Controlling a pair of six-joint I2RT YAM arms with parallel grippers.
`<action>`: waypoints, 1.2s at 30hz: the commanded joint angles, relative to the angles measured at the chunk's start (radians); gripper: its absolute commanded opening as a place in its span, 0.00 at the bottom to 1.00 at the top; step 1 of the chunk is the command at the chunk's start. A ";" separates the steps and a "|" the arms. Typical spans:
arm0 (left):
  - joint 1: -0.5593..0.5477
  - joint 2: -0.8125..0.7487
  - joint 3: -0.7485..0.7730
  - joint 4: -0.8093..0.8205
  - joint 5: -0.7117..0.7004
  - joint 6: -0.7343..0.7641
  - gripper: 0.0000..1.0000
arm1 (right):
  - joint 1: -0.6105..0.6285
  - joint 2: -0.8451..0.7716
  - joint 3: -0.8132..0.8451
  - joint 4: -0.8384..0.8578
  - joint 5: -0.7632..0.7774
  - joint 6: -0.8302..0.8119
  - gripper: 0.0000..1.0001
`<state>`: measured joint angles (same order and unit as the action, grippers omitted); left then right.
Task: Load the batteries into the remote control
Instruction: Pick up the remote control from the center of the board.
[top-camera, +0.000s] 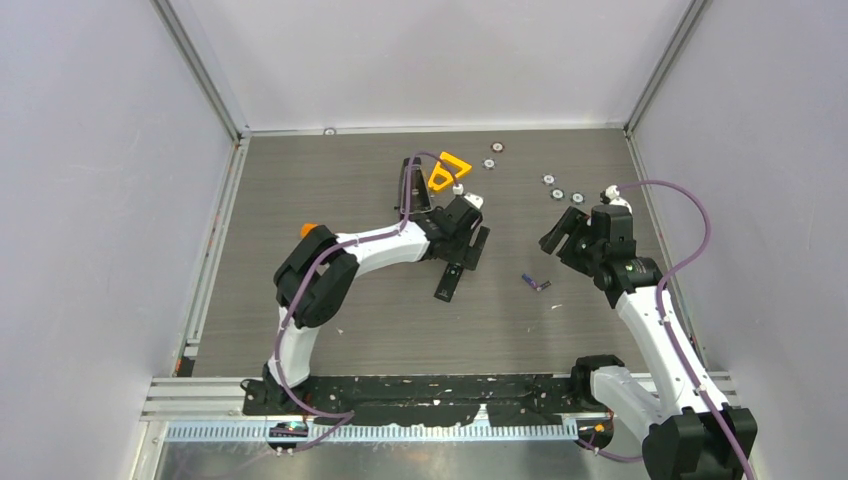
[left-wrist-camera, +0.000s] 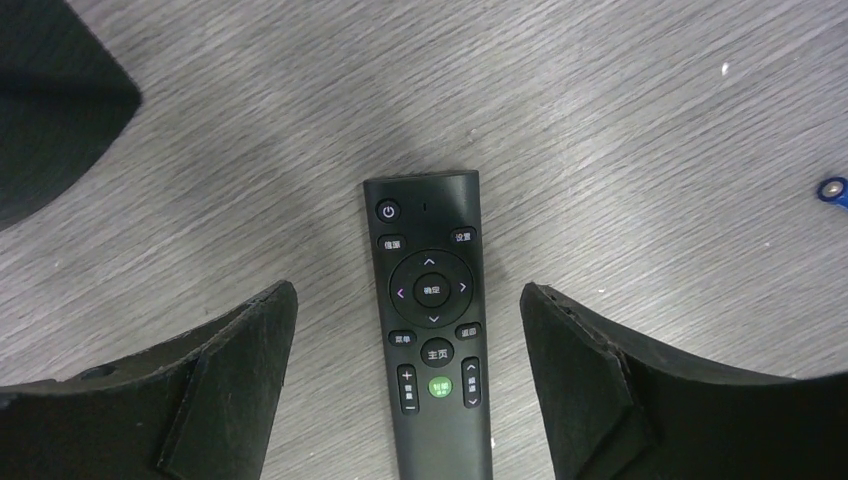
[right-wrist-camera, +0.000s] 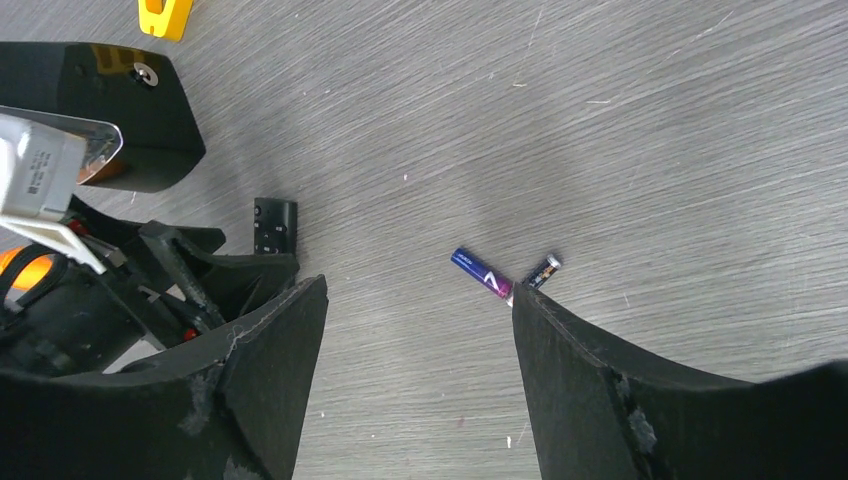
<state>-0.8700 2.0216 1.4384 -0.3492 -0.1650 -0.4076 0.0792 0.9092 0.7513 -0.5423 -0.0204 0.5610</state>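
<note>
On the grey wood-grain surface (top-camera: 380, 320), the slim black remote control (left-wrist-camera: 430, 330) lies buttons-up between the fingers of the released left claw (left-wrist-camera: 407, 300), untouched, its battery bay not exposed. The two small purple-blue batteries (right-wrist-camera: 482, 273) lie loose near the released, empty right claw (right-wrist-camera: 418, 287), so loading is still to do.

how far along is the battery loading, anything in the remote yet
Done: nothing loaded that shows. Both batteries lie loose on the table. In hand: the open right gripper hovers over them, and the open left gripper straddles the remote control without touching it. Left: the remote lies buttons up, its battery bay out of sight, so it probably needs grasping and turning before both batteries go in.
</note>
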 joint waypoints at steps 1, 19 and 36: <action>-0.010 0.029 0.040 -0.013 0.002 0.022 0.82 | 0.005 -0.007 -0.004 0.011 -0.019 0.016 0.73; -0.021 0.110 0.144 -0.153 0.032 -0.005 0.63 | 0.005 -0.013 -0.005 0.006 -0.035 0.024 0.73; -0.023 -0.121 -0.043 0.029 0.120 0.003 0.18 | 0.008 -0.036 -0.021 0.088 -0.224 -0.035 0.72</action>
<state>-0.8841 2.0487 1.4544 -0.4206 -0.0956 -0.4072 0.0811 0.9070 0.7399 -0.5385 -0.1276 0.5571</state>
